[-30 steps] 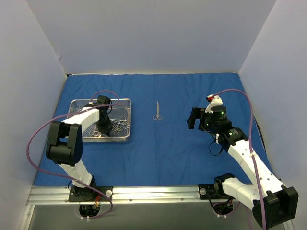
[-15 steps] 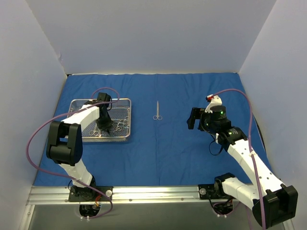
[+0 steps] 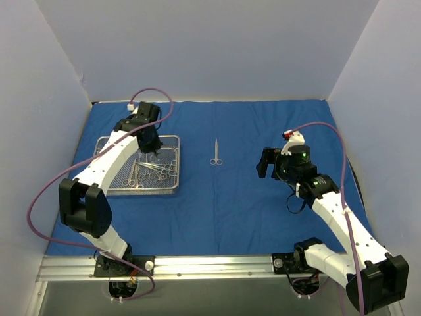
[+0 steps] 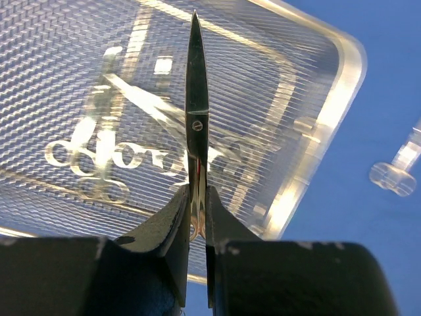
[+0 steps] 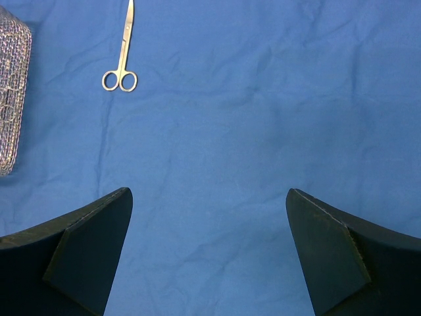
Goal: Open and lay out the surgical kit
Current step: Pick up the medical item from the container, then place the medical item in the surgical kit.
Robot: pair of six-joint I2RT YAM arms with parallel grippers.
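Note:
The blue cloth wrap [image 3: 237,210] lies spread flat over the table. The wire-mesh tray [image 3: 141,193] stands on its left part with several steel instruments [image 3: 148,170] inside. My left gripper [image 3: 150,140] hangs above the tray's far side, shut on a pair of scissors [image 4: 197,118] near the ring handles, with the blades pointing away from the fingers. Below it the tray rim [image 4: 342,85] and the ringed instruments [image 4: 99,158] look blurred. Another pair of scissors [image 3: 215,153] lies alone on the cloth at centre. My right gripper [image 3: 266,163] hovers open over bare cloth [image 5: 217,131], right of those scissors [image 5: 122,56].
White walls close in the table at the back and on both sides. The tray's end [image 5: 10,99] shows at the left edge of the right wrist view. A metal rail [image 3: 197,266] runs along the near edge by the arm bases.
My left gripper has risen from inside the tray and moved toward the back, carrying a pair of scissors up with it. The right arm has not moved.

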